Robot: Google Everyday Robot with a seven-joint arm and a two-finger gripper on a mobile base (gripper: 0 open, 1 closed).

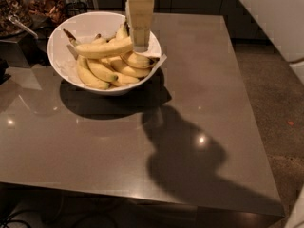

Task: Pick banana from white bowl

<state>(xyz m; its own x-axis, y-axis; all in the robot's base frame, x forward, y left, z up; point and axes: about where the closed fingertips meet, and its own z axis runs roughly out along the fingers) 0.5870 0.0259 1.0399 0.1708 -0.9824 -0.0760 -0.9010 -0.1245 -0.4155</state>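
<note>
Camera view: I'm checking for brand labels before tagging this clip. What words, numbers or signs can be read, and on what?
None can be read. The bowl, the banana on top, the table and the hand, hanging over the bowl's right side, show no print. The containers at top left are too dark to tell.

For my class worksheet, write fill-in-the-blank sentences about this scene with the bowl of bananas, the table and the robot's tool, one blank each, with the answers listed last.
1. The bowl holding the fruit is ____ in colour.
2. The longest banana lies on ____ of the other bananas.
3. In the camera view, the tool hangs over the bowl's ____ side.
4. The bowl stands near the table's far ____ corner.
Missing words: white; top; right; left.
</note>
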